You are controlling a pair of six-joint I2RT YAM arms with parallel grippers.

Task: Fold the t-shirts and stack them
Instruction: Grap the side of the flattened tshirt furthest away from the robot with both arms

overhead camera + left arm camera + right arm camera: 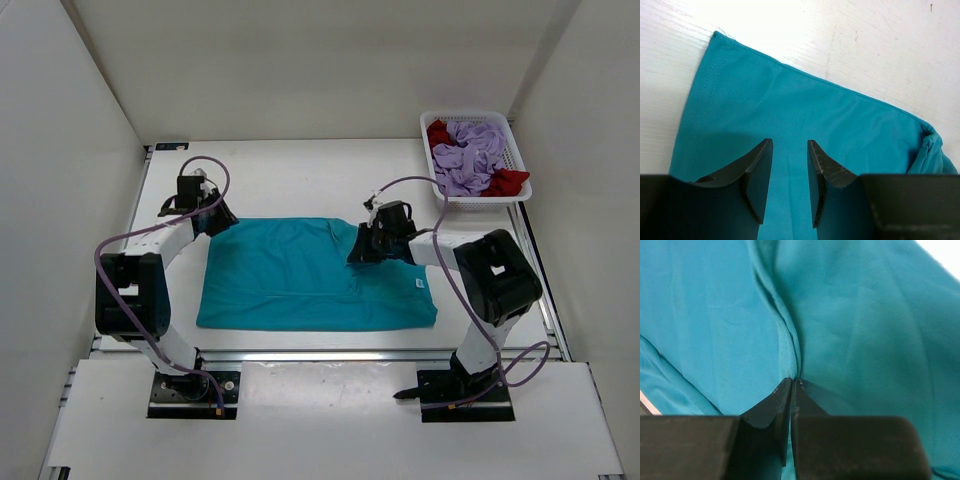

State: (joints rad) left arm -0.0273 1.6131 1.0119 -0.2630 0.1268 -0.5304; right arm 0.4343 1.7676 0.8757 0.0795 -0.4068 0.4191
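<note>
A teal t-shirt (300, 275) lies spread on the white table. My left gripper (222, 220) is at its far left corner; in the left wrist view the left gripper (790, 147) is open, jaws apart just above the teal t-shirt (815, 115) near its hem. My right gripper (358, 252) sits on the shirt's right part. In the right wrist view the right gripper (791, 382) is shut, pinching a raised fold of the teal t-shirt (850, 320).
A white basket (520, 178) at the far right corner holds crumpled lilac clothing (470, 158) and red clothing (507, 182). White walls enclose the table on three sides. Cables loop from both arms.
</note>
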